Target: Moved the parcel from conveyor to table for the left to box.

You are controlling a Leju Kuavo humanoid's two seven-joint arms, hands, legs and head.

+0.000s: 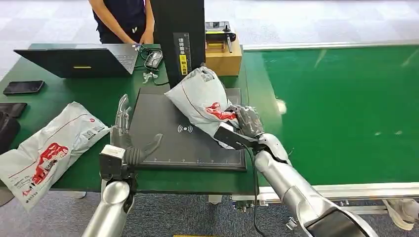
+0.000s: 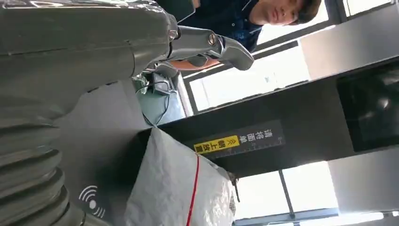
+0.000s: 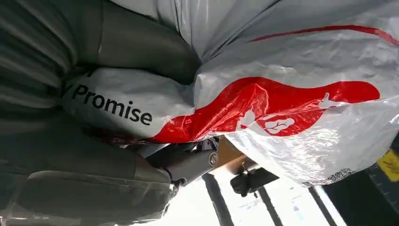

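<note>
The white plastic mailer parcel with red print (image 1: 200, 96) is held by the right robot hand (image 1: 244, 123), whose dark fingers are closed around the parcel's near, lower end. The parcel sits tilted over the dark grey scanning pad (image 1: 163, 133) on the green desk (image 1: 79, 94). Its long axis runs from the right robot hand up and away toward the black upright scanner column (image 1: 178, 34), with the far end raised and close to the column. A thin red line runs along the parcel's length. In the right wrist view, the parcel (image 3: 282, 94) shows a red graphic and the black word "Promise".

The left robot hand (image 1: 129, 143) holds nothing; its fingers are spread apart at the pad's left edge, beside the parcel but not touching it.

The pad carries a white wireless symbol. The column bears a yellow label with Chinese characters, not readable in detail.

A second white mailer bag with red print (image 1: 47, 150) lies flat on the desk's left side. The green conveyor belt (image 1: 341, 108) lies to the right.
</note>
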